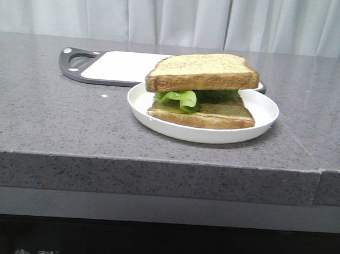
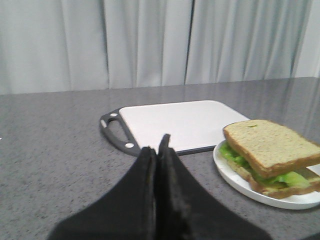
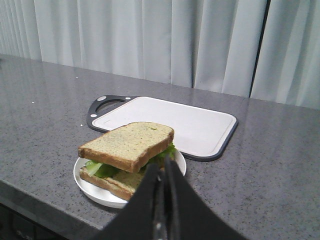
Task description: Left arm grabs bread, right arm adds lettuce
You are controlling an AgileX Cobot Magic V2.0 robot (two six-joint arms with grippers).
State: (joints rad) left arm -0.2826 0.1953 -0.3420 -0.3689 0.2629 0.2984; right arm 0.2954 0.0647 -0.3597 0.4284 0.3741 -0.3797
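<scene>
On the counter (image 1: 52,123), front view, the bread (image 1: 202,71) tops the lettuce (image 1: 181,98) and a lower slice (image 1: 203,115) on a white plate (image 1: 261,125); no arms show. Left wrist view: left gripper (image 2: 157,150), jaws closed and empty, sandwich toward the right edge (partly cut off). Right wrist view: right gripper (image 3: 162,172), jaws together, empty, sandwich just beyond, its near corner hidden.
</scene>
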